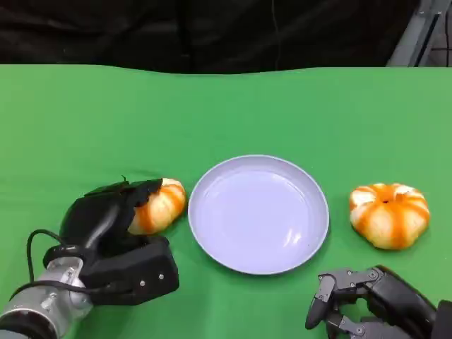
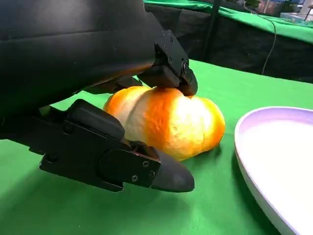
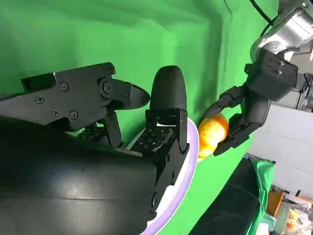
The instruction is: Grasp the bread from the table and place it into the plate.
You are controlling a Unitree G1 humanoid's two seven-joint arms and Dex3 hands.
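Note:
Two orange-and-white striped breads lie on the green table. The left bread [image 1: 161, 205] sits just left of the pale lilac plate [image 1: 258, 215]. My left hand [image 1: 113, 226] wraps around it, fingers over its top and thumb along its side. In the left wrist view the bread [image 2: 168, 120] rests on the cloth between a fingertip [image 2: 183, 81] above and the thumb [image 2: 122, 161] below, next to the plate [image 2: 281, 161]. The right wrist view shows the left hand [image 3: 254, 105] cupping that bread [image 3: 213, 133] beyond the plate's rim [image 3: 190, 166]. My right hand [image 1: 364, 300] rests near the front edge, holding nothing, its fingers closed.
The second bread [image 1: 389, 214] lies right of the plate, just beyond my right hand. The plate holds nothing. Behind the table's far edge hangs a dark backdrop [image 1: 212, 32]. Green cloth [image 1: 226, 113] stretches open beyond the plate.

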